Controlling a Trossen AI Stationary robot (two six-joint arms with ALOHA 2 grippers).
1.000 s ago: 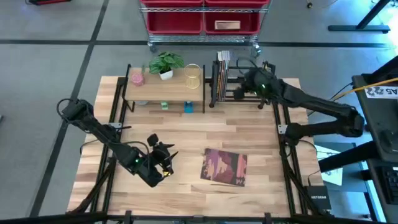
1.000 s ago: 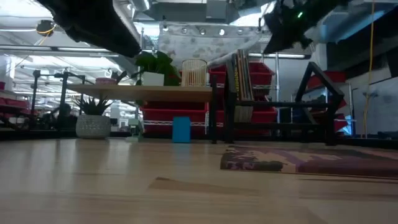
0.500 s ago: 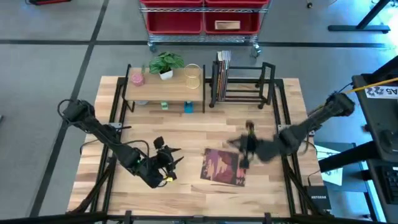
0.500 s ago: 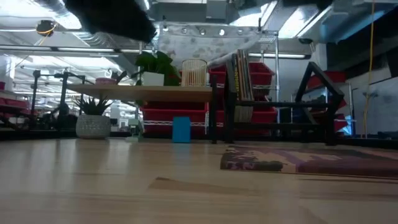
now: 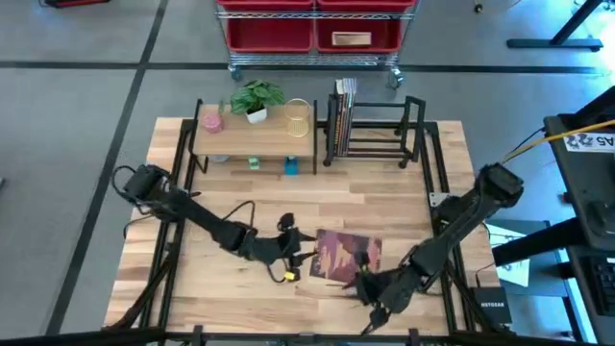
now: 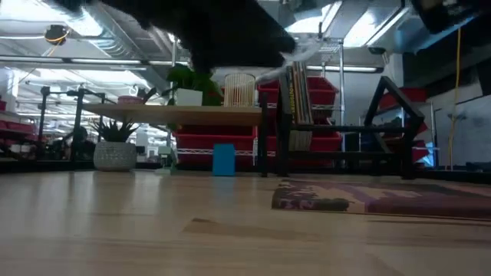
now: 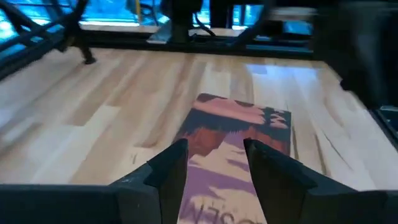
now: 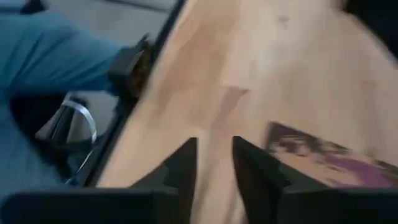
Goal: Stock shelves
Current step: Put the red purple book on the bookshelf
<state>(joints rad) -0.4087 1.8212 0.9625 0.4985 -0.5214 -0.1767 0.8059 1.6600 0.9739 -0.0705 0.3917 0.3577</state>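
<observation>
Left gripper (image 5: 300, 252): well above the middle of the counter, at the left edge of the flat book; its fingers (image 7: 166, 171) stand apart with nothing between them, and in the left wrist view the book's cover shows through the gap.
Right gripper (image 5: 370, 288): near the front edge of the counter, at the front right corner of the book; its fingers (image 8: 184, 163) are parted and hold nothing.
Book (image 5: 346, 258): a thin one with a purple and dark red cover, lying flat on the counter in the front half, a little right of centre, between the two grippers; whether either gripper touches it cannot be told.
Counter (image 5: 384, 192): light wood planks inside a black frame.
Wooden shelf (image 5: 274, 130): a single raised board with black legs, at the back edge, left of centre. On top stand a pink item (image 5: 211, 120), a potted green plant (image 5: 257, 99) and a pale wire cup (image 5: 299, 117). On the counter under its board, the low view shows a small plant in a white pot (image 6: 113, 149) and a blue block (image 6: 223, 159).
Black book rack (image 5: 380, 130): open metal frame just to the right of the wooden shelf at the back edge, with a few books (image 5: 342, 115) upright at its left end; the remainder of the rack has no books.
Red bins (image 5: 312, 24): on a metal cart beyond the back edge.
</observation>
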